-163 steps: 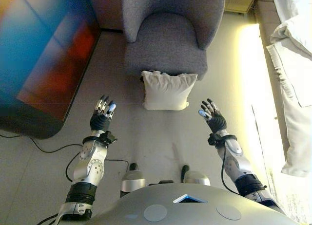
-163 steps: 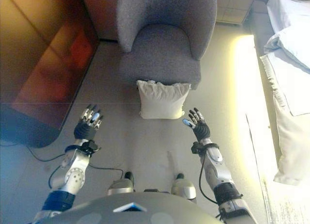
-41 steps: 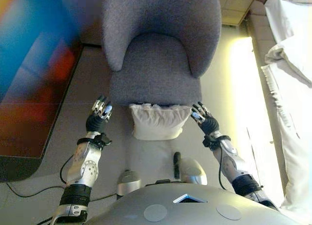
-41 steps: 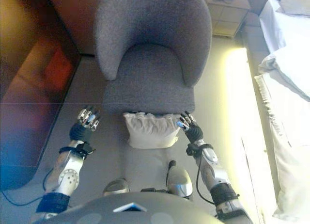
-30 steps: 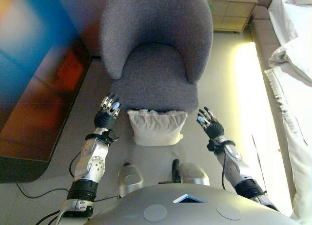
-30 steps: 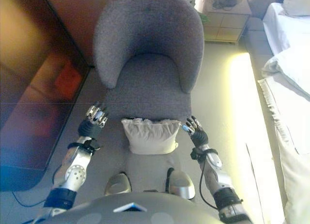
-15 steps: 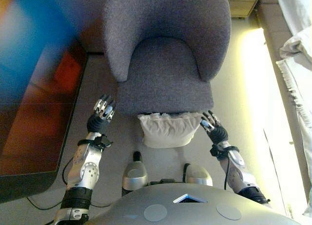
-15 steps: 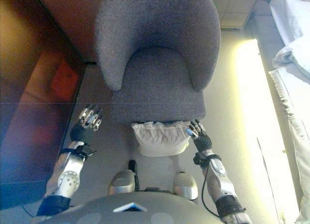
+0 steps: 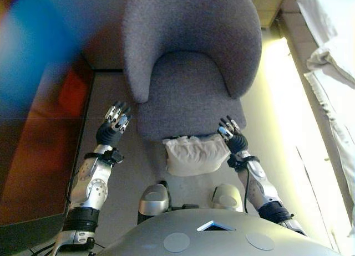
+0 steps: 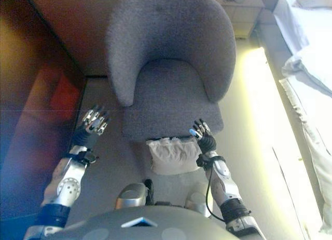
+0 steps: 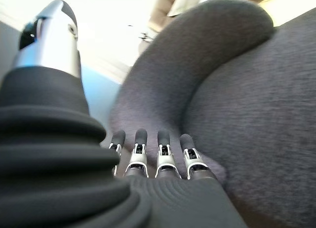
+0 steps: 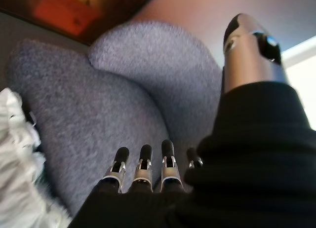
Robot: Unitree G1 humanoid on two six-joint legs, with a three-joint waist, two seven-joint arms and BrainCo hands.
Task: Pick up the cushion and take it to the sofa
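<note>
Lying on the floor [image 9: 119, 184], the white cushion [image 9: 191, 154] leans against the front of the grey armchair [image 9: 191, 84]. Its frilly top edge touches the bottom of the seat. No hand holds it.

The right hand [image 9: 233, 137] is up by the cushion's top right corner, very near it, at the front right corner of the seat. Whether it touches the cushion is hard to tell. Its fingers [image 12: 142, 164] are straight and spread, holding nothing. In the right wrist view a bit of the white cushion [image 12: 17, 178] shows at the edge, beside the grey seat [image 12: 94, 109].

The left hand [image 9: 111, 128] is raised on the other side, near the front left corner of the seat. It is well apart from the cushion, with bare floor between them. Its fingers [image 11: 160, 151] are also straight and relaxed, with nothing in them. In its own wrist view they point at the rounded grey side of the chair [image 11: 207, 80].

A dark, shiny piece of furniture [image 10: 31, 94] stands on the left side of the chair. White bedding [image 9: 327, 62] lies on the right, past a bright strip of floor.
</note>
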